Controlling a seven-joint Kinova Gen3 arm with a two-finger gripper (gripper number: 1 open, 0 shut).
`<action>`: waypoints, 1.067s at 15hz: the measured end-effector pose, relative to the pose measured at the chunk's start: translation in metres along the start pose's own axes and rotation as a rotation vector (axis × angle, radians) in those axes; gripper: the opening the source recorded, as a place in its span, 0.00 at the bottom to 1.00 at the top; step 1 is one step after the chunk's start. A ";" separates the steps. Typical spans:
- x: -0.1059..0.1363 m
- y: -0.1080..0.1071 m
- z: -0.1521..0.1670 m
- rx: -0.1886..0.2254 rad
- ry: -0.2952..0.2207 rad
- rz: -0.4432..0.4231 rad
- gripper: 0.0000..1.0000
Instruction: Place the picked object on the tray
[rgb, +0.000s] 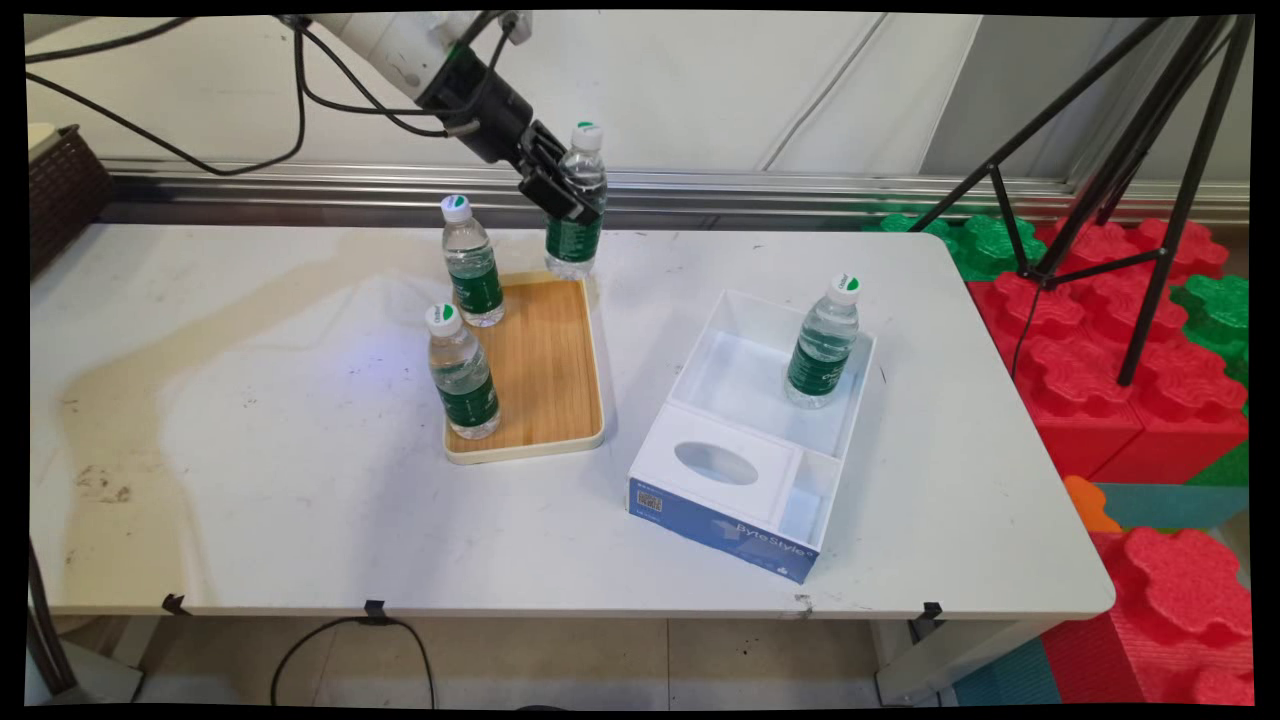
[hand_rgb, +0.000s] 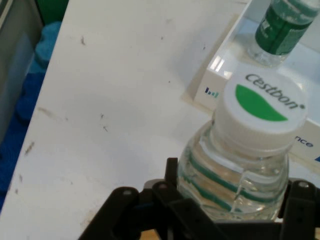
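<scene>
My gripper is shut on the upper body of a clear water bottle with a green label and white cap. This bottle is upright at the far right corner of the wooden tray; I cannot tell whether its base touches the tray. In the hand view the held bottle fills the space between the fingers of the gripper, with its cap facing the camera. Two more bottles stand along the tray's left side. Another bottle stands in the white open box.
The box's blue-sided front part has an oval hole on top. A dark basket sits at the table's far left. A black tripod and red and green foam blocks stand beyond the right edge. Black cables hang from the arm.
</scene>
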 end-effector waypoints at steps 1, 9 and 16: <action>-0.002 -0.002 0.002 -0.003 -0.004 -0.009 0.00; -0.020 -0.018 0.027 -0.054 -0.060 -0.066 0.00; -0.034 -0.027 0.042 -0.097 -0.087 -0.043 0.00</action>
